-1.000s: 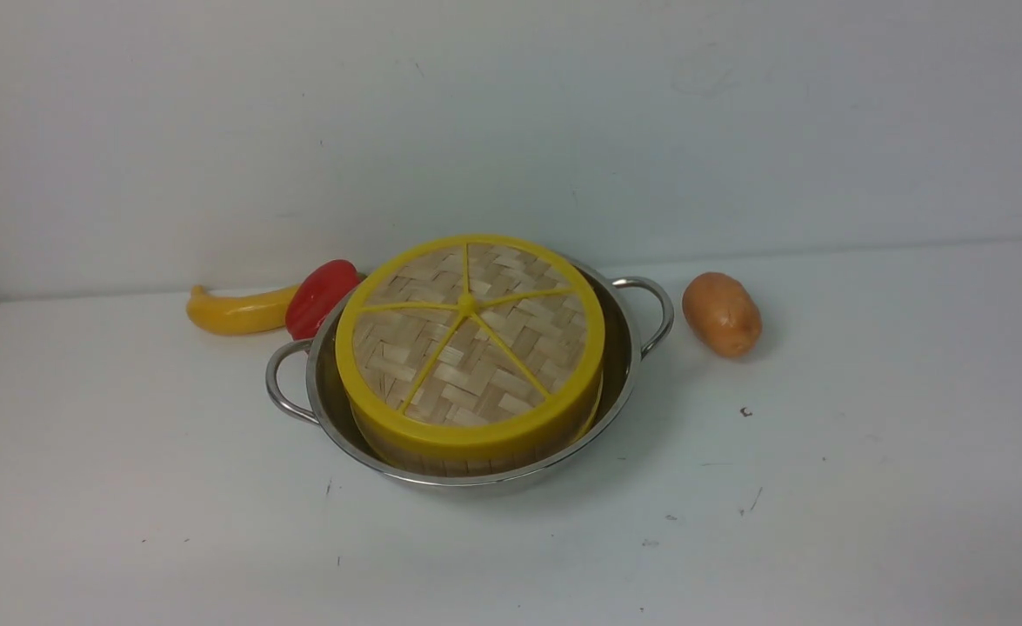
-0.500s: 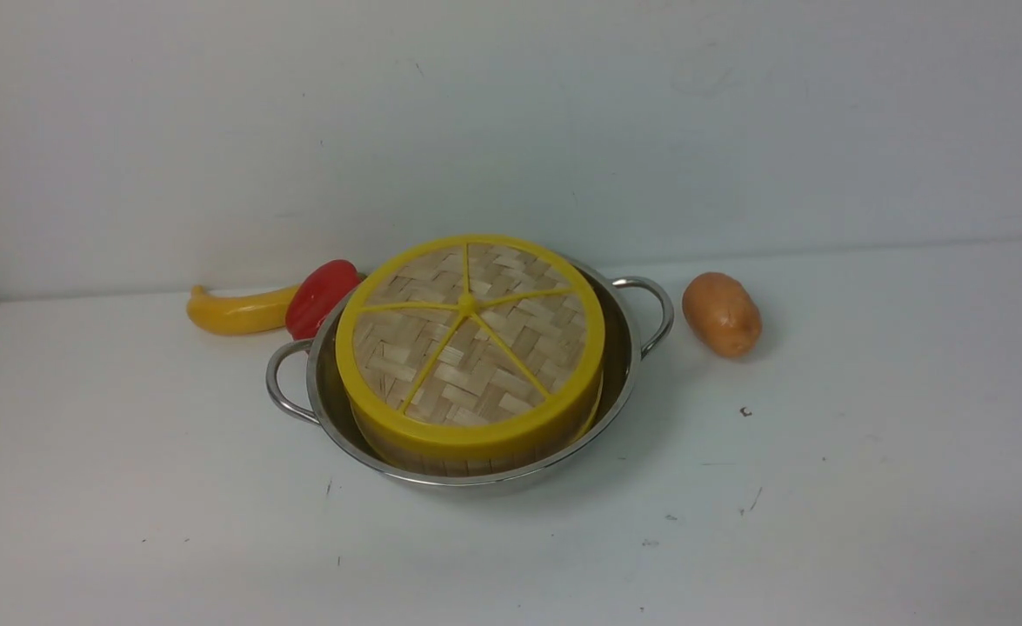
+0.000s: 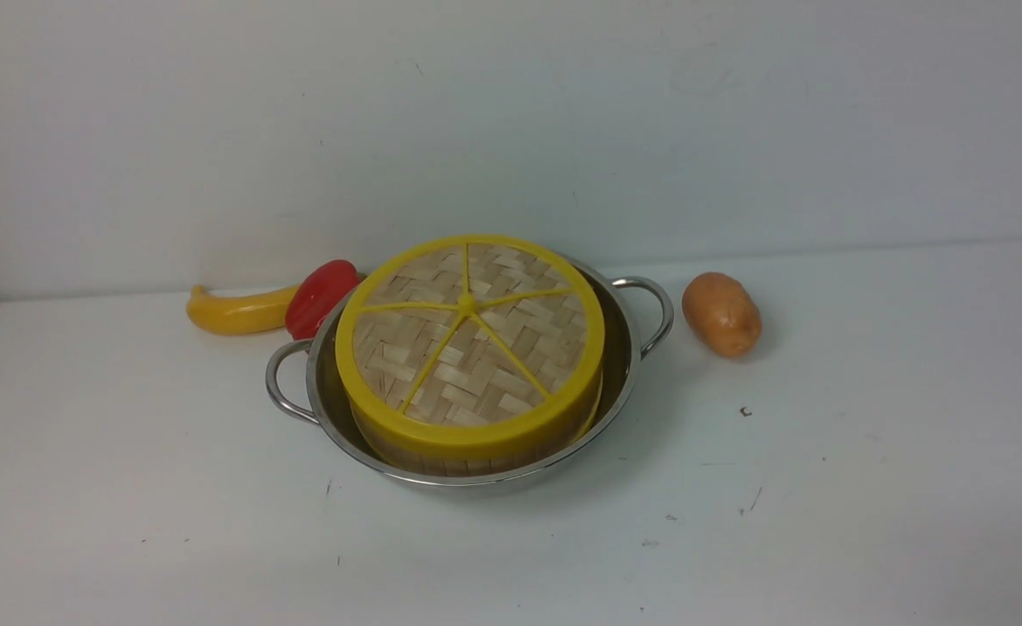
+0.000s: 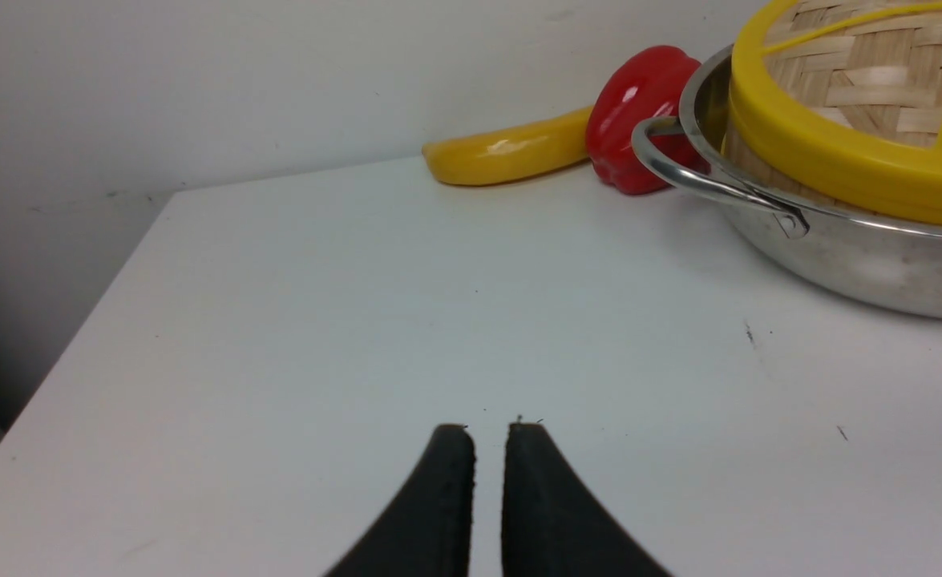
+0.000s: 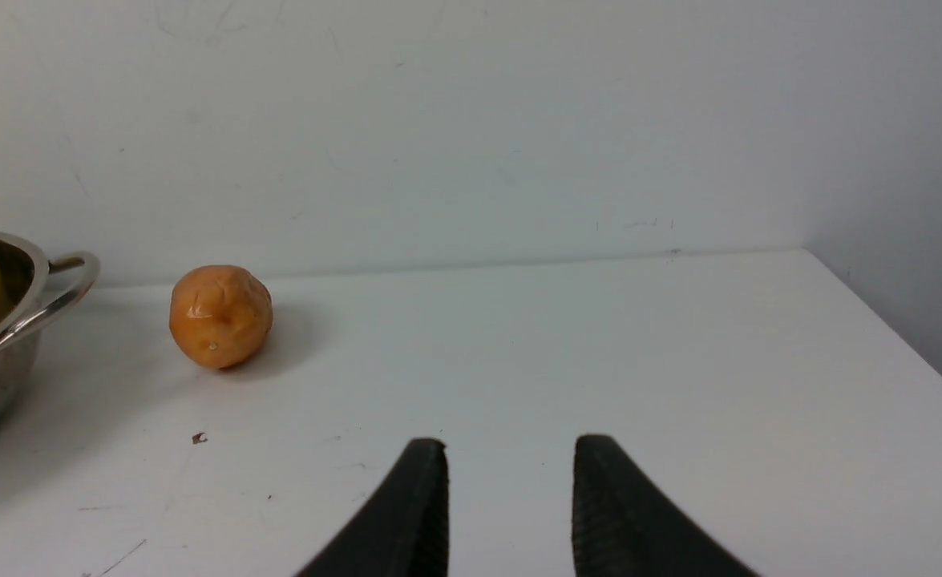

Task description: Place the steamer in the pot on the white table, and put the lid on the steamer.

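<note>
Steamer [image 3: 476, 452] lidded in pot [image 3: 624, 365]; arms only in wrist views: left fingers [image 4: 446, 481] nearly closed, right fingers [image 5: 615, 497] parted, both empty.

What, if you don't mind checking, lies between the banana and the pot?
A red bell pepper sits between the banana and the pot, against the pot's left handle side; the front view shows this, as does the left wrist view.

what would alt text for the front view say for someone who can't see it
A woven lid with a yellow rim sits on a bamboo steamer inside a steel pot on a white table. A red pepper and yellow banana lie behind-left; a potato sits right.
</note>
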### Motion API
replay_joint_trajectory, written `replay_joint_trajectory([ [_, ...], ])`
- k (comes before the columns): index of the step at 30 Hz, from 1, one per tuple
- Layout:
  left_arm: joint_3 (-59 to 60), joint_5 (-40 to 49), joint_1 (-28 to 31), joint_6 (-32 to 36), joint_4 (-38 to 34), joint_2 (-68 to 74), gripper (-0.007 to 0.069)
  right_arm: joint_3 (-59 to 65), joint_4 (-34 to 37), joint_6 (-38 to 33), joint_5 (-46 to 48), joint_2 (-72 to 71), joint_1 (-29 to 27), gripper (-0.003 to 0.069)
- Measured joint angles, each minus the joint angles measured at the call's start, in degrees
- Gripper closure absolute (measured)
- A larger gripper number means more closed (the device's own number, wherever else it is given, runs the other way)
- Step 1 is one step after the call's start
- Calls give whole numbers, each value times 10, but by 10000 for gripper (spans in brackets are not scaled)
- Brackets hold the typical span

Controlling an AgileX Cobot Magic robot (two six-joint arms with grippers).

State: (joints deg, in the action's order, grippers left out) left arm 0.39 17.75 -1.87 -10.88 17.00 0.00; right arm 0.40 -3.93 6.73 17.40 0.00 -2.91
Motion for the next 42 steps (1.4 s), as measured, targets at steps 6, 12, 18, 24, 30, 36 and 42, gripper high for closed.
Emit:
replay_joint_trajectory([
  [6,0,0,0,0,0,0,562,0,0,0,0,0,0,417],
  [12,0,0,0,0,0,0,552,0,0,0,0,0,0,416],
  [18,0,0,0,0,0,0,541,0,0,0,0,0,0,416],
  [24,0,0,0,0,0,0,526,0,0,0,0,0,0,416],
  [30,0,0,0,0,0,0,520,0,0,0,0,0,0,416],
  [36,0,0,0,7,0,0,520,0,0,0,0,0,0,416],
  [42,0,0,0,7,0,0,511,0,0,0,0,0,0,416],
])
